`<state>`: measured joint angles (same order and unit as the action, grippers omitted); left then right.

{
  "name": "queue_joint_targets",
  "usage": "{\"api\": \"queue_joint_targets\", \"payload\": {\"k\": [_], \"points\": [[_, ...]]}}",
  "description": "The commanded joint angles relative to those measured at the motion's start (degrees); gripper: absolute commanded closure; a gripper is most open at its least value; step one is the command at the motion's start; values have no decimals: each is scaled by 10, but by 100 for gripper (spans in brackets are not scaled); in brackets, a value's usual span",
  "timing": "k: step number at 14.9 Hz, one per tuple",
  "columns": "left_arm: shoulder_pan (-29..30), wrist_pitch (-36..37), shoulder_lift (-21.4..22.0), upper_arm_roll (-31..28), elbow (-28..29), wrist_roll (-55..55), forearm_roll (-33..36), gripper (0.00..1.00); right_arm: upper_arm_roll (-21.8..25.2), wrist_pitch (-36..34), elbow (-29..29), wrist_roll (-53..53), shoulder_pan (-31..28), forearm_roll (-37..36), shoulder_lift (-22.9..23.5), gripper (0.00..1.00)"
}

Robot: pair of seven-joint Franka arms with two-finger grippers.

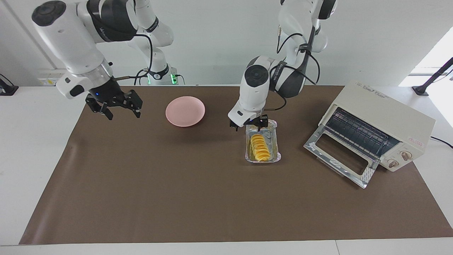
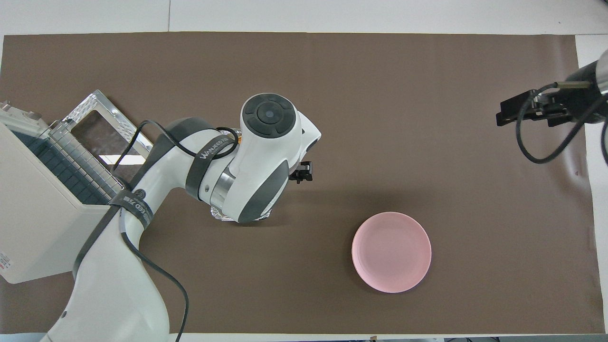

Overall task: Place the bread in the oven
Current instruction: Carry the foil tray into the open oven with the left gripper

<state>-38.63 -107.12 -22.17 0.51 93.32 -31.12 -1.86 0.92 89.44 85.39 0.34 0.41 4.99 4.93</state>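
We see left fingers (image 1: pixel 252 123) open, empty, over tray's long side, bread (image 1: pixel 259 147) below. Risk: pinching foil. Right fingers (image 1: pixel 116 105) open, moving away.

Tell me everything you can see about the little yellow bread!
The bread is a small, long, golden-yellow roll with ridges across it, like a row of slices stuck together. It lies flat inside a shiny foil tray on the brown mat, beside the oven's open door. Only the tray touches it. The left gripper hangs open well above the tray's long side nearer the plate, not holding the bread. In the overhead view the arm hides it.
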Motion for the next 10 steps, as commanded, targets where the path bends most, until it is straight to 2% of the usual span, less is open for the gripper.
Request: {"api": "queue_joint_targets", "payload": {"k": [1, 3, 7, 10], "points": [[-21, -17, -7, -10, 20, -18, 12, 1, -7, -57, 21, -31, -29, -24, -47, 0], [-22, -47, -8, -10, 48, -18, 12, 1, -7, -88, 21, -58, -32, -54, -65, 0], [-7, -64, -13, -14, 50, -16, 13, 1, -13, -94, 50, -62, -45, -77, -84, 0], [-10, -80, -19, -14, 50, -23, 13, 10, -15, -86, 71, -61, -47, -75, -93, 0]]}}
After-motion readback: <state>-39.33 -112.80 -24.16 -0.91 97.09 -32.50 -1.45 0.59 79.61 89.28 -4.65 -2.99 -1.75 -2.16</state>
